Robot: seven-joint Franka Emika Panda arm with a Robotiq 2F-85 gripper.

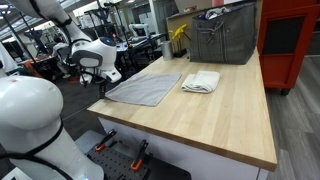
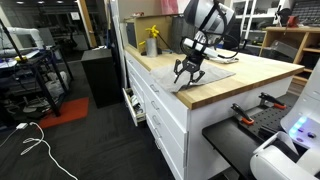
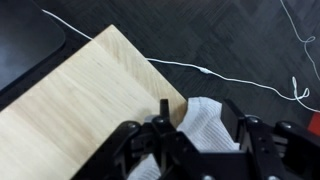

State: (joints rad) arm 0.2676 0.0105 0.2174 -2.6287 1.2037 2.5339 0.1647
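A grey cloth (image 1: 145, 88) lies spread flat near the corner of the wooden table (image 1: 210, 125). My gripper (image 1: 100, 88) hangs over the cloth's corner at the table edge, also visible in an exterior view as gripper (image 2: 187, 75) above cloth (image 2: 208, 72). In the wrist view, a raised fold of the cloth (image 3: 205, 122) sits between the two fingers of the gripper (image 3: 200, 135), which stand well apart. The left finger (image 3: 163, 112) is at the cloth's edge. A folded white towel (image 1: 201, 82) lies beside the grey cloth, away from the gripper.
A grey bin (image 1: 222, 35) and a yellow object (image 1: 178, 38) stand at the table's back. A red cabinet (image 1: 290, 40) is beyond it. A white cable (image 3: 200, 68) runs over the dark floor below the table corner (image 3: 180, 95). White drawers (image 2: 150, 95) front the table.
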